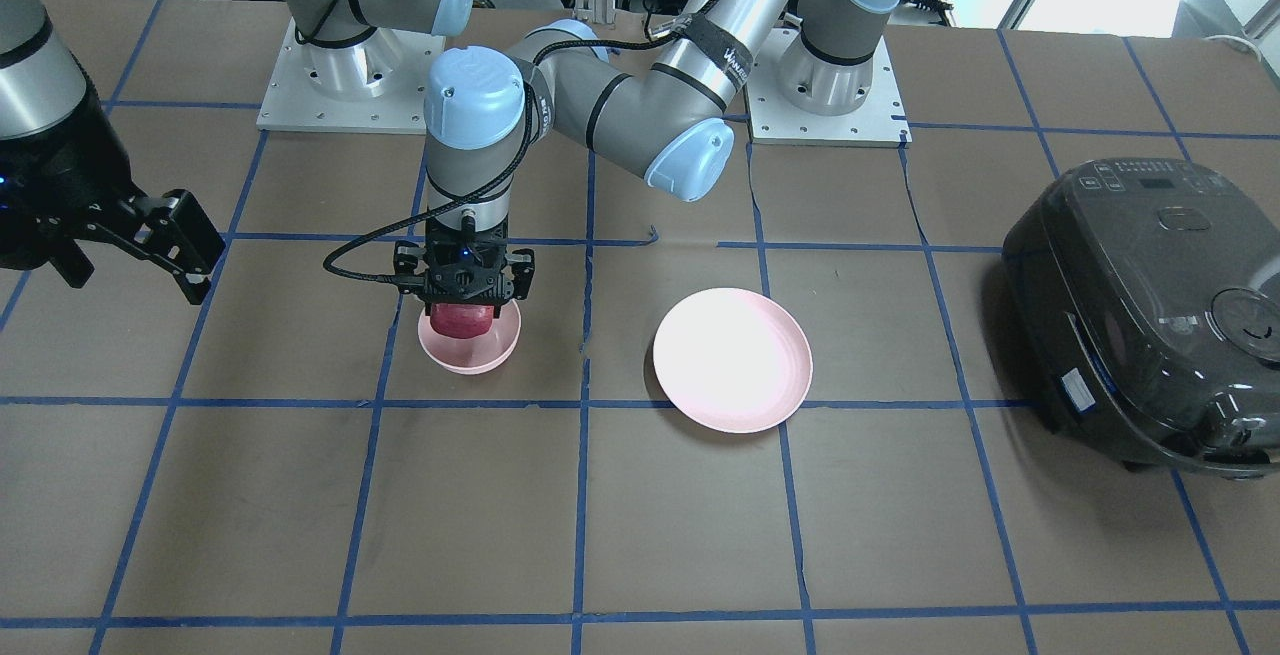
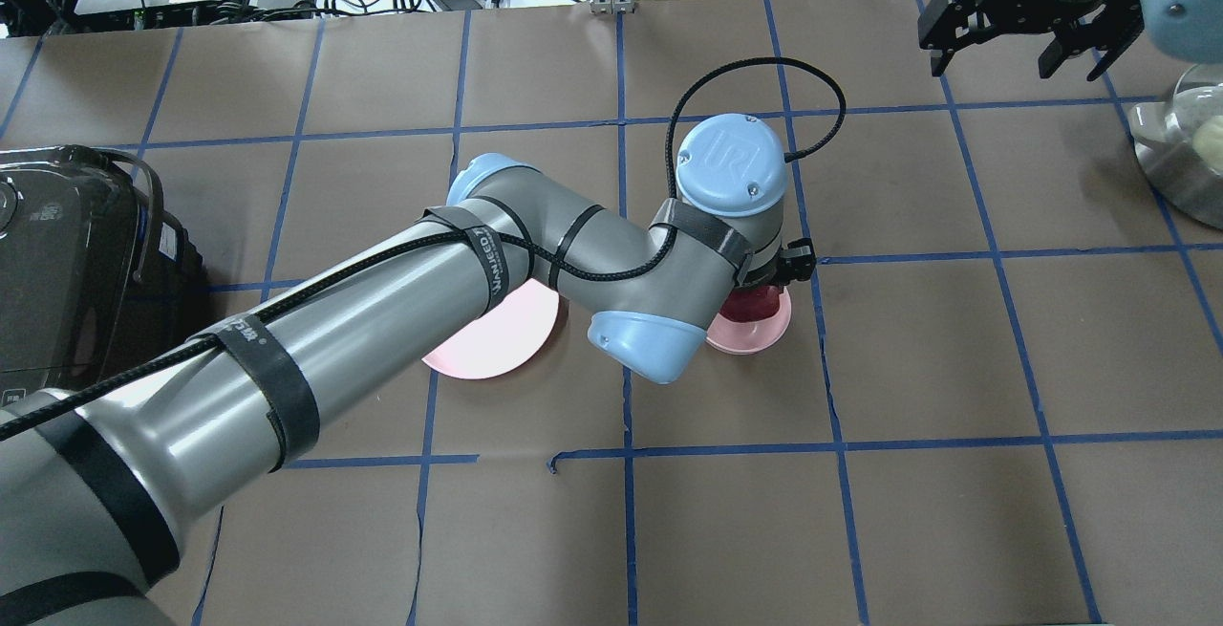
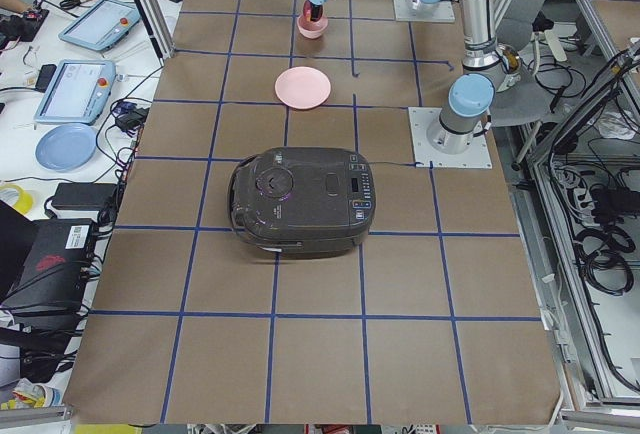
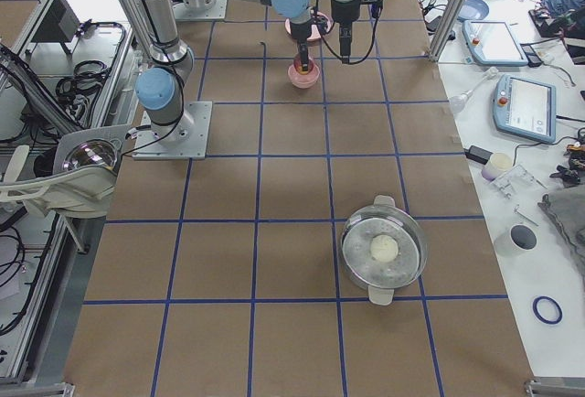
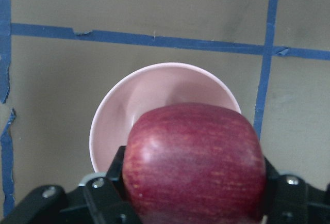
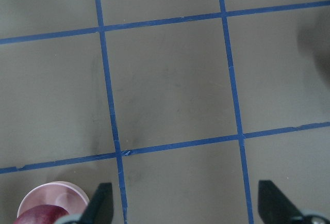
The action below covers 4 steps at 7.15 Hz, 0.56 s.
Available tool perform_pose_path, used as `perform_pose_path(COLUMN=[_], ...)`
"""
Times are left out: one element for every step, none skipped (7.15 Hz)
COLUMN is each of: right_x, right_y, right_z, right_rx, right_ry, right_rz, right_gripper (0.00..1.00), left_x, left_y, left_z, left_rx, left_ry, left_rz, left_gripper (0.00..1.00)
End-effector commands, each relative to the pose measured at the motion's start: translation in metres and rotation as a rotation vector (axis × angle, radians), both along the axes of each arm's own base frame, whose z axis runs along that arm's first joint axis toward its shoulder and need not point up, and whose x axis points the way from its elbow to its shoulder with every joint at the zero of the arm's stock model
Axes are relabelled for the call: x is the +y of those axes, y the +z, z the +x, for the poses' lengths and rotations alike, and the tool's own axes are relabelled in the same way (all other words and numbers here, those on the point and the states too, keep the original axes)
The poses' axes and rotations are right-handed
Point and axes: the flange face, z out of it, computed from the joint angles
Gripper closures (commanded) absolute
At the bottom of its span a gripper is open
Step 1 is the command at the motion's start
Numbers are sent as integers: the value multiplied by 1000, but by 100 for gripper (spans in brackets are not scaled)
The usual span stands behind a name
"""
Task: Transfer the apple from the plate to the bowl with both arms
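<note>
In the front-facing view the table (image 1: 640, 535) was brown board ruled into squares with blue tape. The arm bases were bolted to white plates at its far edge, with cables and clutter behind them. The left claw (image 1: 465, 287) pointed straight down, clenched on the apple (image 1: 462, 319). The apple hung in the mouth of the bowl (image 1: 470, 353) directly under the claw; whether it touched the bowl could not be told. The plate (image 1: 733, 360) lay on the table to one side of that claw, near the bowl but apart from it. A black rice cooker (image 1: 1150, 315) sat well to the right of the plate. On the bowl's other side the right claw (image 1: 130, 270) hung released, fingers spread wide.

From overhead, the left arm (image 2: 382, 320) lay across the plate and hid part of it, and its wrist covered part of the bowl and apple. Benches with cables and power bricks lined the far edge. A steel pot (image 2: 1180, 158) stood near the right claw.

In the left side view the cooker sat mid-table, far from both claws, and pendants (image 3: 75, 92) lay on a white bench alongside.

In the right side view the lidded pot stood well apart from the claws.

The left wrist camera showed the apple wedged between black fingers (image 5: 105, 198), with the bowl's rim beyond it.

The right wrist camera showed spread fingertips (image 6: 100, 201) over taped board, with bowl and apple at the lower corner.
</note>
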Motion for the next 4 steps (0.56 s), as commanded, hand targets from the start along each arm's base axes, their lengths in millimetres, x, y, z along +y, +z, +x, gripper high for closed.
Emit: perform_pose_path(right_x=[-2,-3,-4,-4], right_y=[1,2,3,3], right_z=[-1,-1,-2,-1], right_rx=[-2,3,6,8], right_ry=[-12,-9,-2,-1], right_rz=[-27,-50,-55,-52], right_gripper=[0,0,0,0], left_x=[-5,-4,-5,-5], left_y=[-10,-11,-10,-9], left_z=[3,3,3,3], left_rx=[-55,-57,-52,-50], left_ry=[-25,-23,-20,-19], left_rz=[-25,-21,-24,-27], left_gripper=[52,43,35,30])
